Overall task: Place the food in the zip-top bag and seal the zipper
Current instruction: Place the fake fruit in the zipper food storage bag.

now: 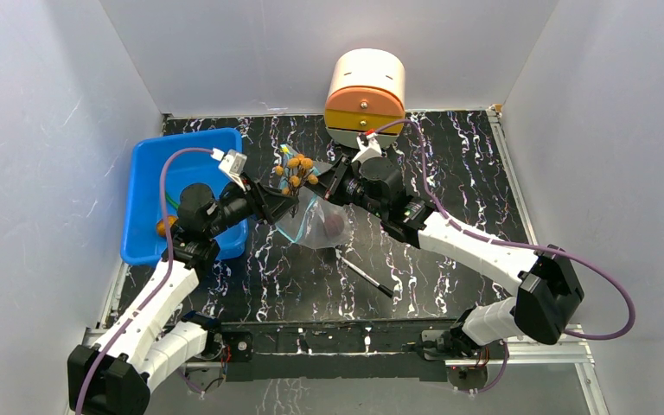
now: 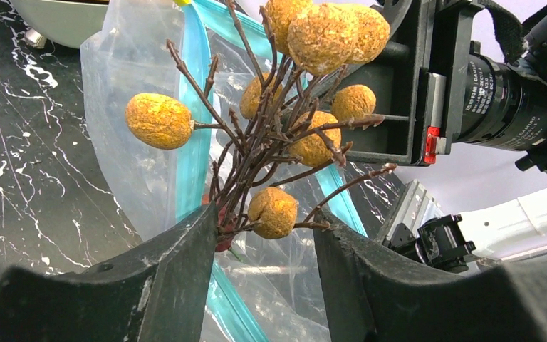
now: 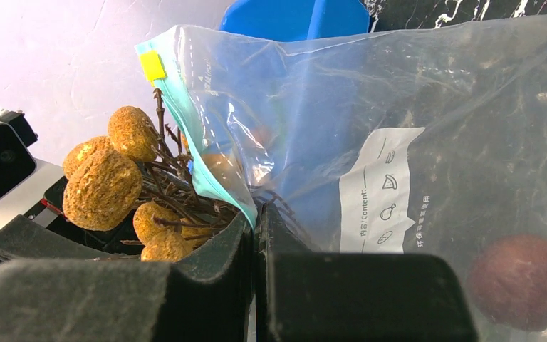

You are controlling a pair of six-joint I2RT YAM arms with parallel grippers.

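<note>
Status: roughly a third done, nothing sealed.

- Done: one dark round piece (image 3: 516, 281) sits inside the zip-top bag (image 3: 313, 128), low down, near the white label.
- Left hand: the left gripper (image 2: 265, 221) has its jaws open part-way around the stem bundle of the twig cluster (image 2: 306, 146), with one ball sitting between them. The cluster is off the surface (image 1: 450, 173), right at the bag mouth. The balls are outside the plastic. I can't tell if the stem tips are between the lips yet.
- Right gripper (image 3: 254, 221): jaws pinched fully together on the bag's top edge at the zipper (image 2: 194, 135), holding that lip up. The bag hangs from that pinch, its lower part on the surface between the two arms.
- Zipper: the teal strip is unpressed and the mouth gapes.
- Left to do: push the cluster all the way in and release it. Then fetch the orange lump (image 1: 166, 226), which is in the blue tray (image 1: 143, 199), left of the bag. There may be more pieces in the tray, but the left arm hides part of it.
- Last step is running the zipper shut along its whole length, not started.
- The pen (image 1: 365, 275) lies on the surface near the bag and isn't part of the job.

My read: insertion step two of about three, with sealing after.
</note>
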